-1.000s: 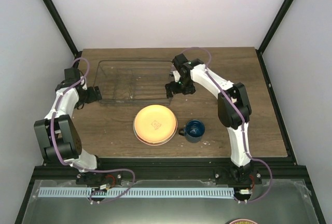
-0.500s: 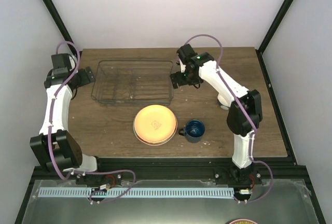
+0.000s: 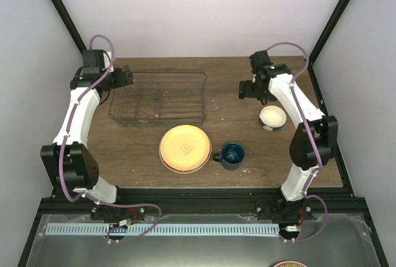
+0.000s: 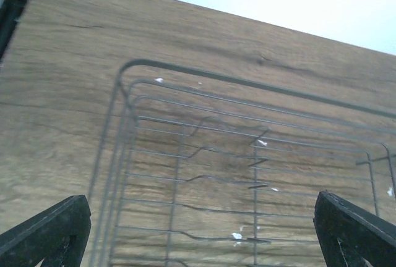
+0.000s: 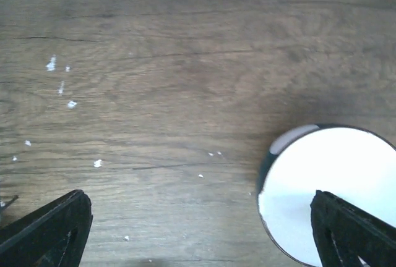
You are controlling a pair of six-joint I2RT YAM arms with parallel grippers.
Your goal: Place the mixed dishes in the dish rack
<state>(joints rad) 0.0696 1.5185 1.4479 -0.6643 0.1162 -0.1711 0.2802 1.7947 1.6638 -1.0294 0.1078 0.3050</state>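
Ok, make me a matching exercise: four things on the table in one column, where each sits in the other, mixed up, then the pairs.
1. dish rack
2. orange-yellow plate
3. dark blue mug
4. white bowl

A. just right of the plate
B. back left
C. right side
D. centre front

Pairs: 1-B, 2-D, 3-A, 4-C
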